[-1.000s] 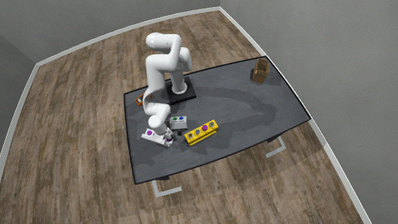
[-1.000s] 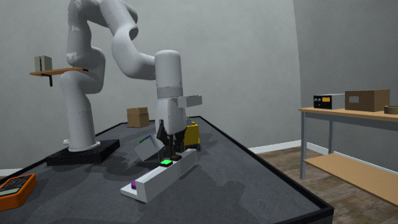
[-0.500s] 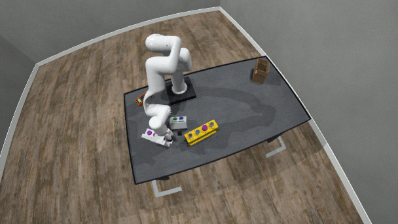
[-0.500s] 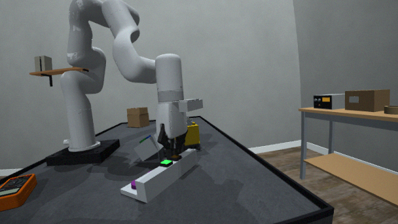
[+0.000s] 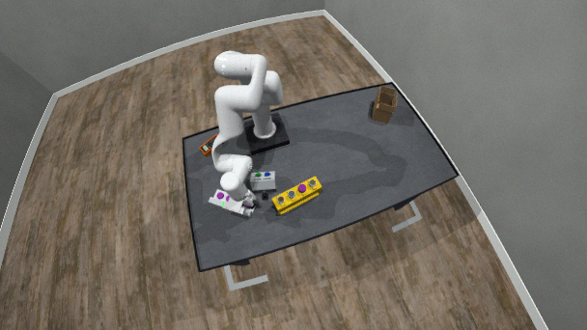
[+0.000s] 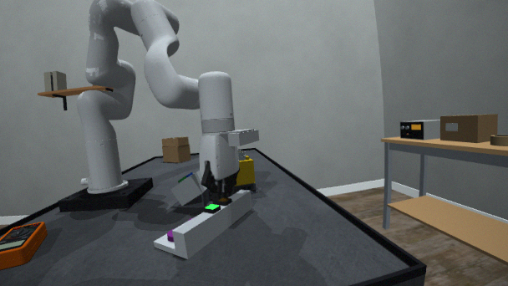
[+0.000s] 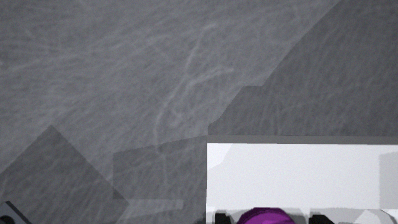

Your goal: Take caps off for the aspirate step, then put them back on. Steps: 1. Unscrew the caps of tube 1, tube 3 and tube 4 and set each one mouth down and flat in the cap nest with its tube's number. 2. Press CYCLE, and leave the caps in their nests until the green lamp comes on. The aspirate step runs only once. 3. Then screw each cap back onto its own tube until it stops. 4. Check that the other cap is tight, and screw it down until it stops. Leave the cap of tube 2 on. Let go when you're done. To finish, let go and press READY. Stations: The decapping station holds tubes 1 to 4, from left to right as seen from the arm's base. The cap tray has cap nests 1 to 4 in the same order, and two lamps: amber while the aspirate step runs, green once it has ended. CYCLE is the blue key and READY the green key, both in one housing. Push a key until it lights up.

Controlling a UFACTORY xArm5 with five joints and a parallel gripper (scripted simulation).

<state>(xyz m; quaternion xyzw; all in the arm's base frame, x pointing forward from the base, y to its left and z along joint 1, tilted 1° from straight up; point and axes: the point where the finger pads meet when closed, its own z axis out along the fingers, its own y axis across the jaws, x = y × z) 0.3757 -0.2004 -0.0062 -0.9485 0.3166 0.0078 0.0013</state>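
Dark grey tabletop (image 5: 367,159) carries a white cap tray (image 6: 217,219), its green lamp (image 6: 212,206) lit, with a yellow tube block (image 5: 285,203) beside it. Low over the tray's far end, the claw (image 6: 220,193) stands half-open around a purple cap (image 7: 265,217), without gripping it. Another purple cap (image 5: 220,195) sits at the tray's other end.

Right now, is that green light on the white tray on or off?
On. The green lamp on the white cap tray glows bright green in the exterior view, just in front of the gripper.
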